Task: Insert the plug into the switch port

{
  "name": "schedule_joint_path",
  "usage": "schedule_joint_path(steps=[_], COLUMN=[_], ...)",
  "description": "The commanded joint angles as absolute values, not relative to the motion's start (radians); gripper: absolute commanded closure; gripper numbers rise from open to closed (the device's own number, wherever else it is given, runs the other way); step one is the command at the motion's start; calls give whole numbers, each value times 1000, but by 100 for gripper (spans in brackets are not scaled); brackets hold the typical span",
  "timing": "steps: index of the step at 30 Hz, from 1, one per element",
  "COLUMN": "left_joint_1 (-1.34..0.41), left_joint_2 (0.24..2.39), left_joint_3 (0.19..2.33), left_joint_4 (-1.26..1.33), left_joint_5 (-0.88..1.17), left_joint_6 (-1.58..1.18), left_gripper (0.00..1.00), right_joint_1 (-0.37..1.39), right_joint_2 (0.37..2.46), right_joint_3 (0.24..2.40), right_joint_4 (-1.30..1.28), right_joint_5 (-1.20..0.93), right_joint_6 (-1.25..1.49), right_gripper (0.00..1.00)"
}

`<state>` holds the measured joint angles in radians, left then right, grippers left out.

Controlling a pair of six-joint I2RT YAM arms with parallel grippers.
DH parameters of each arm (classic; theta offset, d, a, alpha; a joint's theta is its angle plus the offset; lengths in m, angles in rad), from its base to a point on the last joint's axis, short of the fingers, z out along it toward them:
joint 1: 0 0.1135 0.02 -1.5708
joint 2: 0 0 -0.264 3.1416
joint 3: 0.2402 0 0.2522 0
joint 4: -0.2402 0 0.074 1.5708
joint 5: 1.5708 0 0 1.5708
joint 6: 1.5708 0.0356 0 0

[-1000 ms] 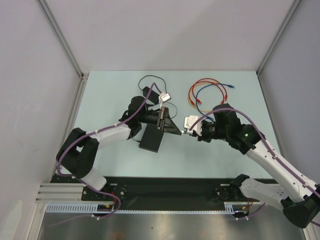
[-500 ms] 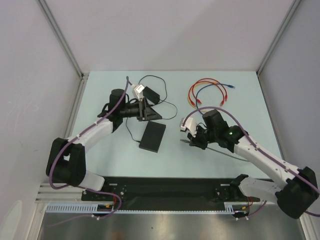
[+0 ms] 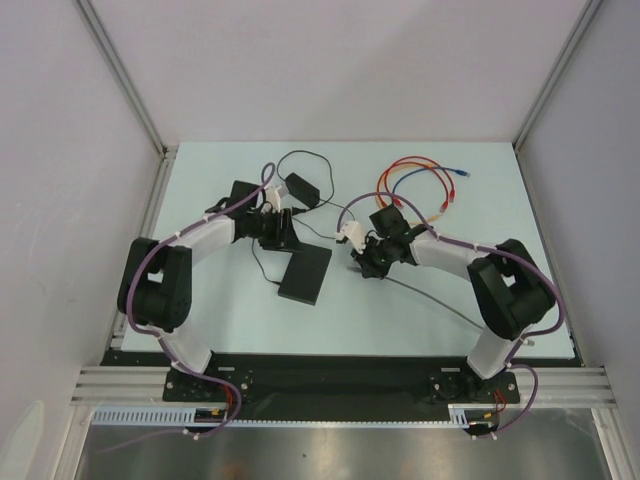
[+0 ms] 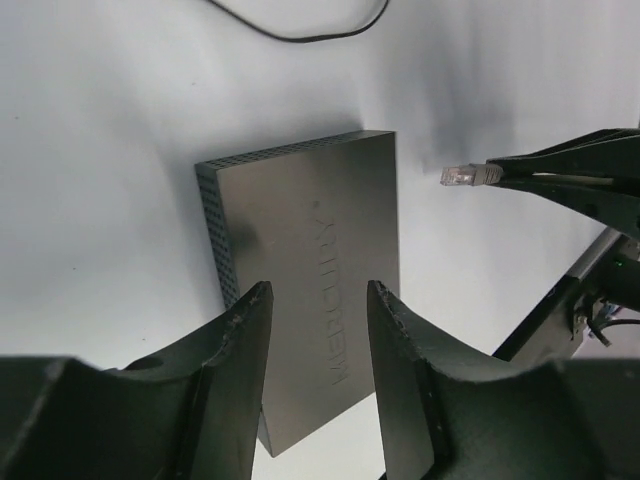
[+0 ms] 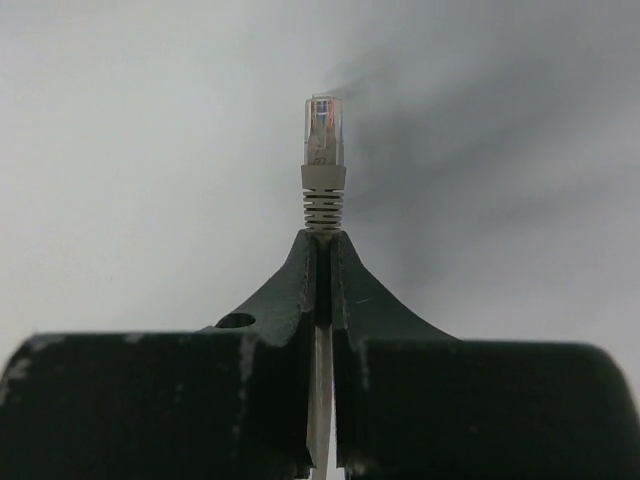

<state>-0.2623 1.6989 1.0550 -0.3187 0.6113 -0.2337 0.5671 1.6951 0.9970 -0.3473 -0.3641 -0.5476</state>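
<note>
Two robot arms meet over a pale desk (image 3: 230, 312) inside a white-walled booth. The right claw (image 5: 322, 245) is closed tight on a grey cable (image 3: 430, 302) just behind the ribbed boot, with the clear plug (image 5: 323, 125) jutting out beyond its fingertips. The plug is held off the desk, just to the right of the flat black switch (image 3: 306, 272) and not touching it. It points left toward the switch's long right-hand side, near the far end.

The left claw (image 4: 317, 292) hangs above the switch with its fingers (image 4: 245, 345) parted and nothing between them. In its wrist view the lid of the switch shows through the gap.

The switch lies flat near the middle of the desk. Rows of vent holes show along one side. Its port cannot be made out in any view.

A small black adapter (image 3: 301, 188) with a thin black cord sits at the far side, beyond the left claw. Loose red, orange and blue cables (image 3: 412, 160) lie at the far right. The grey cable trails from the right claw across the desk toward the near right.
</note>
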Motion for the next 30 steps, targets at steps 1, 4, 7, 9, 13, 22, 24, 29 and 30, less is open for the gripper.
schedule_joint_path(steps=[1,4,7,9,13,22,24,29,30], left_joint_1=[-262,-262,-262,-262,-262,-261,-262,-262,-262], left_joint_2=[1735,1773,1799,1813,1836,1878,1882,1890,1891], left_joint_3=[1121,1140,1154,1166,1189,1209,1212,1213,1215], left_joint_4=[-377,-394,-396,-394,-402,-399,-394,-385,-387], left_joint_5=[555,541,552,566,581,609,612,626,627], left_joint_6=[-157,-146,-152,-160,-160,-164,-164,-170,-172], left_gripper=[53,53,53,54,54,55,55,55,55], right_joint_1=[589,588,594,601,618,637,634,635,635], right_joint_2=[1726,1740,1764,1785,1822,1868,1882,1907,1911], right_joint_3=[1048,1045,1052,1078,1095,1138,1160,1187,1193], right_joint_4=[-174,-108,-77,-84,-77,-110,-127,-147,-152], right_joint_5=[-373,-373,-380,-365,-368,-357,-357,-345,-344], right_joint_6=[-525,-523,-531,-538,-542,-538,-537,-531,-529], right_gripper=[100,100,100,100,100,100,100,100,100])
